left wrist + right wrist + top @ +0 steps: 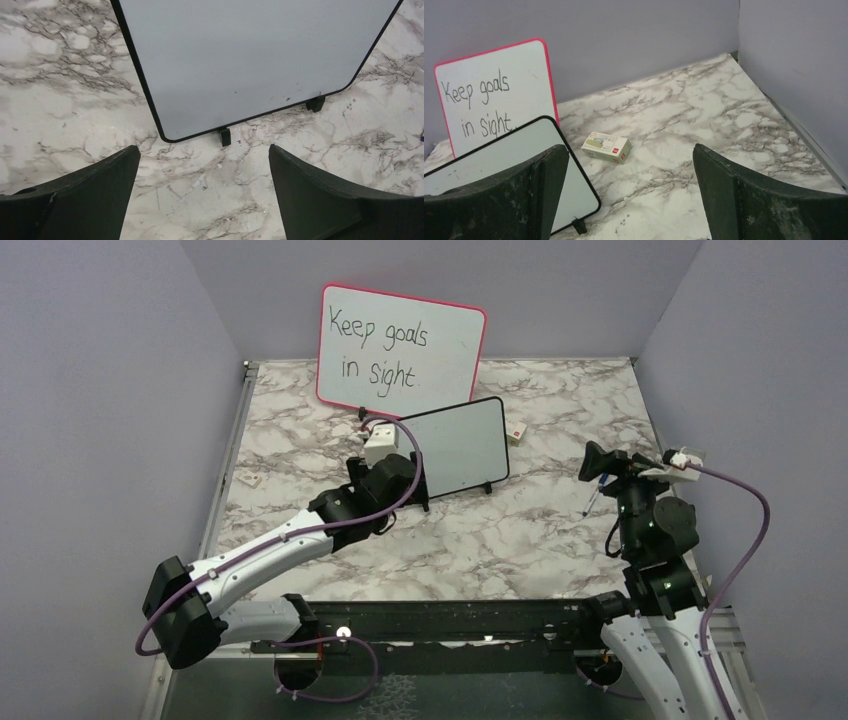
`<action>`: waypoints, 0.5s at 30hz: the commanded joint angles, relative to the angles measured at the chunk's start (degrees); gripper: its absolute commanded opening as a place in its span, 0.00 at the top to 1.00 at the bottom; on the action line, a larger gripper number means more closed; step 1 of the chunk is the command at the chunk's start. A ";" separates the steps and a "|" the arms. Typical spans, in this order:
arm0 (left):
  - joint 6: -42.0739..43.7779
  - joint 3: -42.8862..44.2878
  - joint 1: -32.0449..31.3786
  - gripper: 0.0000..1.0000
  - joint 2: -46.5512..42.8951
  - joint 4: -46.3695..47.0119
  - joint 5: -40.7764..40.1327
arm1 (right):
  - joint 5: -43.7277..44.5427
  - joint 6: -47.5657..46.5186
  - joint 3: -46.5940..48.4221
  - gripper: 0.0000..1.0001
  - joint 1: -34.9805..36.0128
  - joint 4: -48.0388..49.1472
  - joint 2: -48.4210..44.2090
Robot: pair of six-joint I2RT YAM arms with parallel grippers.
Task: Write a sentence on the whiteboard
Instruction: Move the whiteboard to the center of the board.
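Whiteboard [462, 445] blank and unbraced, both hands empty

My worry is a tip or a slide: it stands mid-surface [500, 540] on small feet, leaning back, just in front of the pink board [400, 345], with no writing I can see. Nothing steadies it, so a nudge or pen pressure would likely push it over or skew the letters. The left arm reaches low and forward, its hand [204, 150] released, fingers spread wide just short of the board's lower edge. The right arm is folded up at the side, its hand [597, 464] also spread and empty, with the marker [593, 498] lying on the surface below.
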 commanded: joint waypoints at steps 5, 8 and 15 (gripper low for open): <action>19.21 6.20 3.43 0.01 -5.19 -4.62 4.81 | 1.67 8.20 11.16 0.00 0.26 -22.60 13.51; 23.39 7.34 4.12 0.01 -6.77 -5.15 3.65 | 3.89 10.70 13.28 0.00 0.26 -27.84 18.13; 24.48 5.95 10.25 0.01 -10.06 -4.22 0.43 | 8.61 13.82 15.39 0.00 0.24 -32.80 26.92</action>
